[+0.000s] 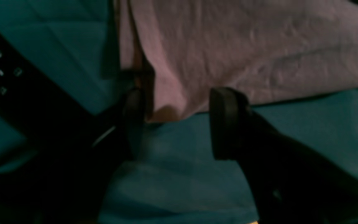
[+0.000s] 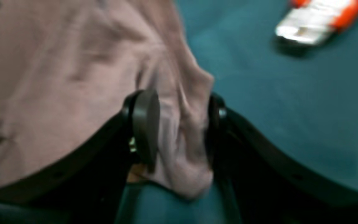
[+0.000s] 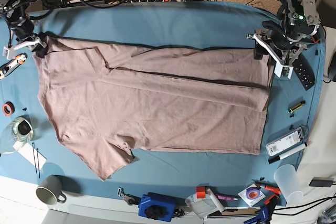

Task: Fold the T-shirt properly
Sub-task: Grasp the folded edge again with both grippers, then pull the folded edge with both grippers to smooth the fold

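Observation:
The mauve-tan T-shirt lies spread over the teal table cloth, with its upper edge raised and casting a dark shadow line. My left gripper is at the shirt's far right corner. In the left wrist view the gripper has its fingers apart, with the shirt's corner lying between them. My right gripper is at the far left corner. In the right wrist view it is part open around a bunched fold of the shirt.
An orange-and-white tool lies by the right gripper, also in the base view. A black remote lies right of the left gripper. A mug, a blue object and a plastic cup line the front edge.

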